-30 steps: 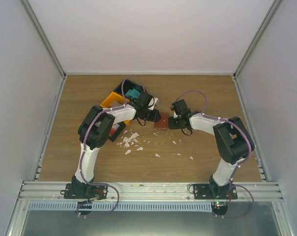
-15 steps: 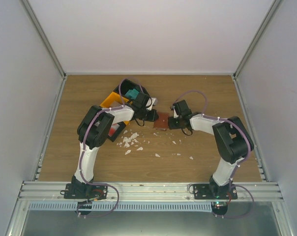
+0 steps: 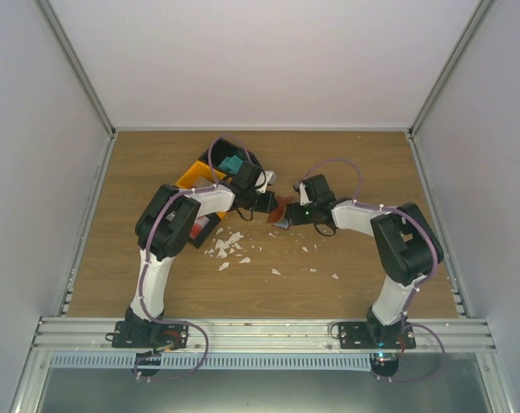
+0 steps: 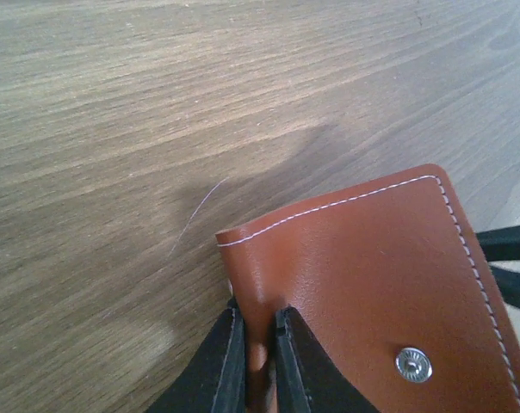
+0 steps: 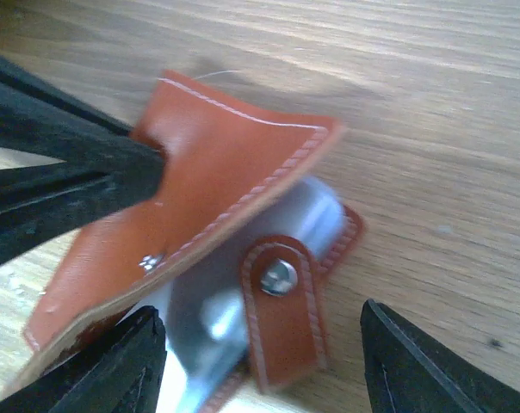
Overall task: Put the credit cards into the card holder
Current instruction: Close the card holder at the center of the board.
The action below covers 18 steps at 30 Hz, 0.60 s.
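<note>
Left claw [image 4: 257, 325] tight on card holder [image 4: 372, 267] — smooth reddish-brown leather, white stitching.

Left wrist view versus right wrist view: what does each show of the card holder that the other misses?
Only the left wrist view: the left tool close up, shut on a fold in the flap of the reddish-brown leather card holder, whose inside is hidden. Only the right wrist view: the flap lifted off the light blue lining, a brown strap tab with a snap, and the right tool open, one finger on either side of the holder. Both: the stitched outer flap, the left tool gripping it, and the wooden table.
</note>
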{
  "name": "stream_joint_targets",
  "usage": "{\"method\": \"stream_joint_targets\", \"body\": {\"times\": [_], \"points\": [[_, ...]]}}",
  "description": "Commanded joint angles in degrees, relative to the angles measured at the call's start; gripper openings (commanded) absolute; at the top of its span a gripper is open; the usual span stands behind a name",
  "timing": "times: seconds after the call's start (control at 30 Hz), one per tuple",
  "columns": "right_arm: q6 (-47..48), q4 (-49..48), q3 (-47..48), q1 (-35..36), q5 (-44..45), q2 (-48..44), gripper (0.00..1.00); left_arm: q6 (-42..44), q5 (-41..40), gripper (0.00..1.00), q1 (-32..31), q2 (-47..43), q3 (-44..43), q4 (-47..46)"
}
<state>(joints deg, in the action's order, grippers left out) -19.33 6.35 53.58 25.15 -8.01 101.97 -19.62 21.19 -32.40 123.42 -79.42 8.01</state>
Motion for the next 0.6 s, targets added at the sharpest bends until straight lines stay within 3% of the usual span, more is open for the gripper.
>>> {"method": "stream_joint_targets", "body": {"times": [0.0, 0.57], "points": [[-0.22, -4.21, 2.5, 3.06, -3.46, 2.54, 0.63, 1.25, 0.77, 0.0, -2.84, 7.19, 4.27, 11.75], [-11.29, 9.23, 2.58, 4.74, 25.89, -1.72, 0.56, 1.86, -2.64, 0.0, -2.84, 6.9, 4.51, 12.75]]}}
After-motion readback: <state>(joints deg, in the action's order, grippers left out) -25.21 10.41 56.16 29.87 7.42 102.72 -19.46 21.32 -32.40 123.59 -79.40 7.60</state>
